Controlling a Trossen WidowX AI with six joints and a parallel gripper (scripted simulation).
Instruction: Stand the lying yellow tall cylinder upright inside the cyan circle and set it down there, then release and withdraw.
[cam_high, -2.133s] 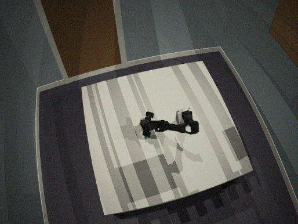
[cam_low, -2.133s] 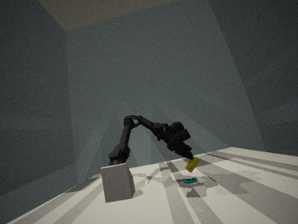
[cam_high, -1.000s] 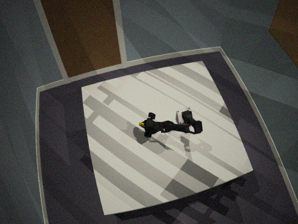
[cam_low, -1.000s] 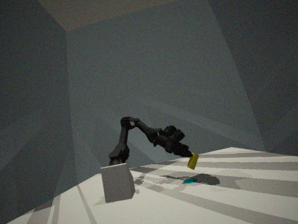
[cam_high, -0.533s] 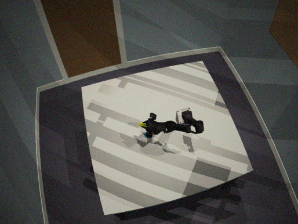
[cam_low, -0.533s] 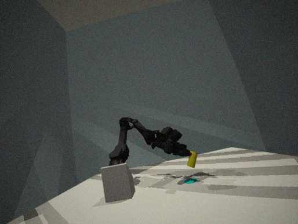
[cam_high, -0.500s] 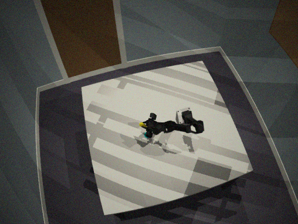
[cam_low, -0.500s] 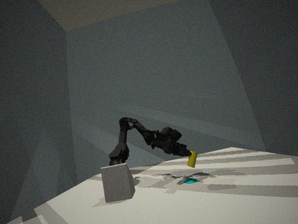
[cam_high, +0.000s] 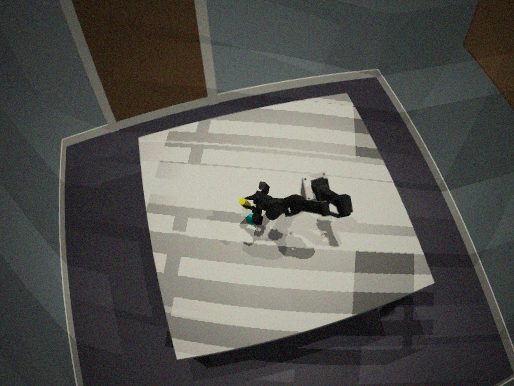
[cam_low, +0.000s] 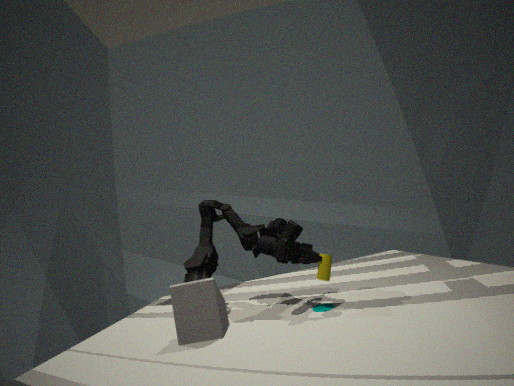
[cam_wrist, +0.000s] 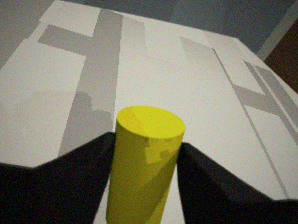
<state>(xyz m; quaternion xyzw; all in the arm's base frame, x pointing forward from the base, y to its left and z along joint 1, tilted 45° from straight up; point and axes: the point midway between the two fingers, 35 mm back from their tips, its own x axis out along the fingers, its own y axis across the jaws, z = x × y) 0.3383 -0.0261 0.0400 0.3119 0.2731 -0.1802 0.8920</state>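
Note:
The yellow tall cylinder (cam_high: 243, 202) (cam_low: 324, 268) (cam_wrist: 142, 170) is held in the air, nearly upright with a slight tilt. My gripper (cam_low: 321, 259) (cam_wrist: 147, 146) is shut on it, with one finger on each side in the wrist view. The cyan circle (cam_high: 250, 219) (cam_low: 323, 308) lies flat on the table, below the cylinder in the exterior view. The arm partly covers the circle in the top view. There is a visible gap between the cylinder's lower end and the table. The circle does not show in the wrist view.
A grey box (cam_low: 199, 312) stands on the table (cam_high: 280, 315) (cam_low: 400, 345) near the arm's base in the exterior view. Striped shadows fall across the table top. The arm's shadow lies around the circle.

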